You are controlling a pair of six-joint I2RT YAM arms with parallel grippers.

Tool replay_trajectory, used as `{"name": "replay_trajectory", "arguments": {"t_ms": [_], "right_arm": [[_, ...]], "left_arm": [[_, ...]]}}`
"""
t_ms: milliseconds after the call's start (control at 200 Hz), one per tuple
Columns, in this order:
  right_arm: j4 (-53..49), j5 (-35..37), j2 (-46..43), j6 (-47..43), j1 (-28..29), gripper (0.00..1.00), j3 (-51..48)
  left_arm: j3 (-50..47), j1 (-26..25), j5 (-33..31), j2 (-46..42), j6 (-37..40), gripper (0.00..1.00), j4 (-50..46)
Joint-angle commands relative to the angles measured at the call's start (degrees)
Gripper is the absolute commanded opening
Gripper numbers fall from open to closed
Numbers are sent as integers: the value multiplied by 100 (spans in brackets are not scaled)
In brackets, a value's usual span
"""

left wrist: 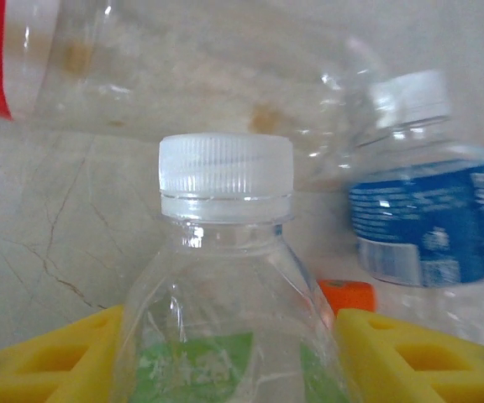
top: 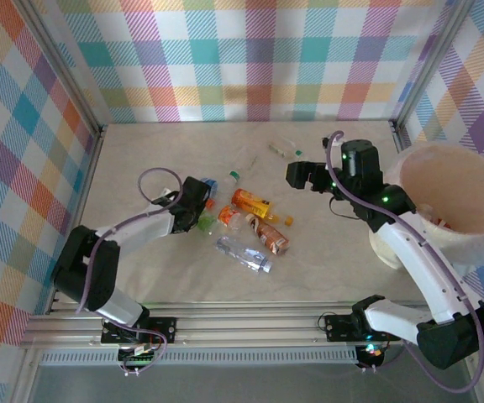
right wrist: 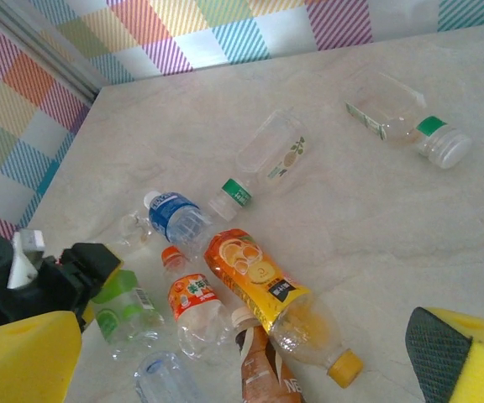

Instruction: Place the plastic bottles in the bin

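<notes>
Yellow fingers (left wrist: 49, 361) of our left pincer (left wrist: 229, 353) close around the green-label bottle (left wrist: 225, 277) on the counter (left wrist: 49, 210), so we can lift it. Our right pincer (top: 305, 176) hangs by the bin (top: 456, 148), spread wide, holding nothing.

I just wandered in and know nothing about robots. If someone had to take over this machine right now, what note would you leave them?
Left pincer: fingers flank the green-label bottle on the table; whether it grips yet, I can't tell.
Right pincer: open, empty, over the table near the bin.
Bottles: about nine on the table, most in a central cluster, a green-capped clear bottle and a white-capped one farther back.
Done: something orange shows inside the bin, perhaps a bottle.
Left: nearly all bottles need binning.
</notes>
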Motion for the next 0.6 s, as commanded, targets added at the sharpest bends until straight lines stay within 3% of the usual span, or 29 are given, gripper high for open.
{"name": "replay_trajectory", "arguments": {"t_ms": [0, 275, 430, 600], "right_arm": [[558, -558, -64, -252, 51, 100, -214], [1614, -2073, -4, -14, 51, 100, -851], [2294, -3061, 100, 334, 77, 100, -1099], [3155, -3359, 259, 761, 359, 100, -1318]], "left_arm": [[-157, 44, 72, -497, 574, 54, 567], [-360, -14, 1424, -1605, 2182, 55, 2393], [19, -129, 2125, -1743, 2666, 55, 2708], [375, -352, 2618, -1617, 2875, 56, 3067]]}}
